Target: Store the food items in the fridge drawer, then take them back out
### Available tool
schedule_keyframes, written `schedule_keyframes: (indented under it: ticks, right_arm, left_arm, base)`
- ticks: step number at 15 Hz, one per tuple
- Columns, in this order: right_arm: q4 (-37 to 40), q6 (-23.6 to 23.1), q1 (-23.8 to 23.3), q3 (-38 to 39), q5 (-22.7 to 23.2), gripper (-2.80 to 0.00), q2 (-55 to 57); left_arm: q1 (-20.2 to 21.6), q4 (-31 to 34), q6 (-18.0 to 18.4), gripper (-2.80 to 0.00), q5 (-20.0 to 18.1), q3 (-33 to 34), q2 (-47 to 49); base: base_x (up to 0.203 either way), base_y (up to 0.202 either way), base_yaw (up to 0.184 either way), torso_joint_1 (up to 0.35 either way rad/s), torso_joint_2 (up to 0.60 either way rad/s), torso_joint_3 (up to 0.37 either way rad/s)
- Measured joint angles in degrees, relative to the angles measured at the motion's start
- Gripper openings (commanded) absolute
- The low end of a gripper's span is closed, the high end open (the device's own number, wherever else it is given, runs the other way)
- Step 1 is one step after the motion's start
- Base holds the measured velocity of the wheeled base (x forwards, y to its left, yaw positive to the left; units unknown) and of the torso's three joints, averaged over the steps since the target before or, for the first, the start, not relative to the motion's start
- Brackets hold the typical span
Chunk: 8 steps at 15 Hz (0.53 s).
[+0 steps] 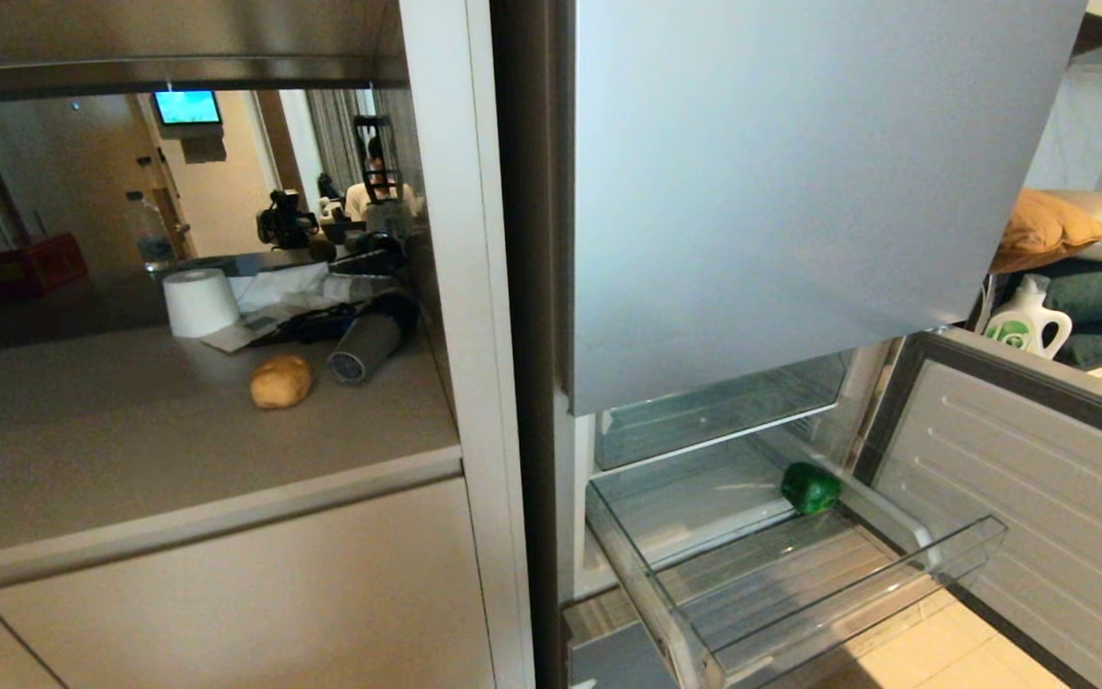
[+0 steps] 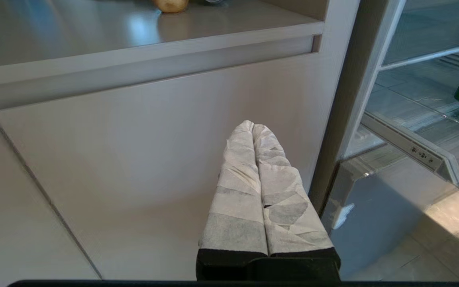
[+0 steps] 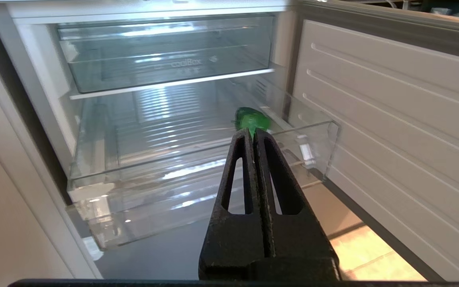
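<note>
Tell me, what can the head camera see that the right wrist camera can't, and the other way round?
Only the head view shows the potato on the counter, beside a white paper roll. Only the right wrist view shows the right gripper, fingers shut and empty. Both show the green pepper lying in the pulled-out fridge drawer, near its back right corner.
</note>
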Motion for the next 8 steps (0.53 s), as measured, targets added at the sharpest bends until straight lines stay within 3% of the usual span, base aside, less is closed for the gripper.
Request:
schedule_keyframes:
  ticks: [8]
  right_arm:
    - [-0.06, -0.05, 0.00, 0.00, 0.00, -2.80, 0.00]
  left_arm:
    - [0.00, -0.01, 0.00, -2.80, -0.02, 0.00, 0.00]
  base:
    - [0.000, 0.000, 0.000, 0.000, 0.00, 0.000]
